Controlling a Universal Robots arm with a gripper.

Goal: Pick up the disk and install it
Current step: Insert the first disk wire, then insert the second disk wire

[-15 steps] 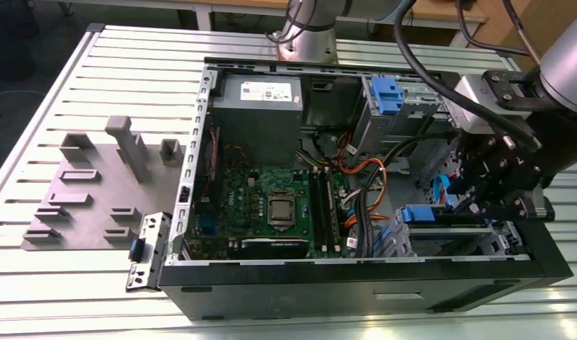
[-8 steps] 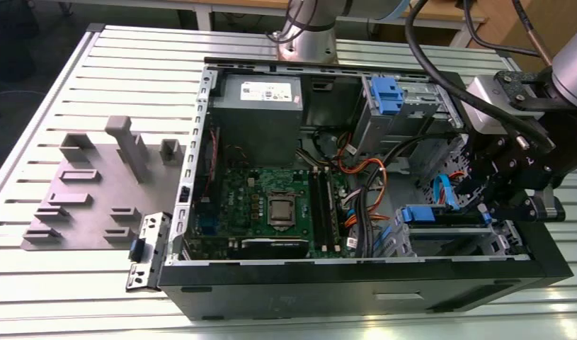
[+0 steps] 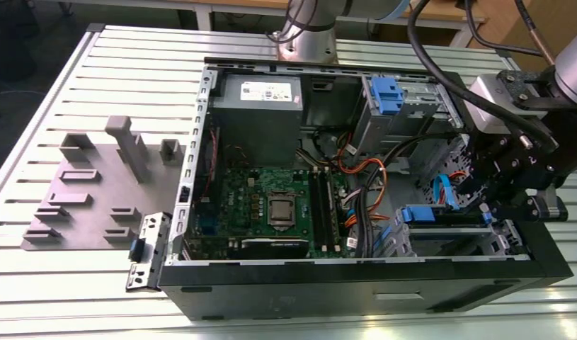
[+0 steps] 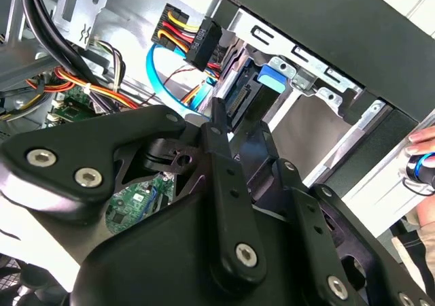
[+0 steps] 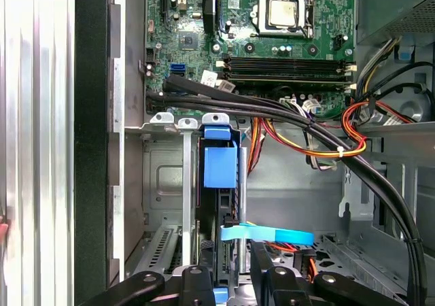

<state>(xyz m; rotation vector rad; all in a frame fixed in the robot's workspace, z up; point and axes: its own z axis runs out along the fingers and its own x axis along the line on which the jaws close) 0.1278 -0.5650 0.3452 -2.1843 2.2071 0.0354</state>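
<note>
One claw (image 5: 228,279) hangs just above the disk (image 5: 221,166) in its bay; nothing appears held.

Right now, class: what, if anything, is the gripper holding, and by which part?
The gripper appears to hold nothing.

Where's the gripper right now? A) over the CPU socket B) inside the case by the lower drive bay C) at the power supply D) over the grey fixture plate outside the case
B: in the exterior view the gripper is down inside the open case, beside the lower drive bay with its blue tab, well away from the grey fixture plate.
</note>
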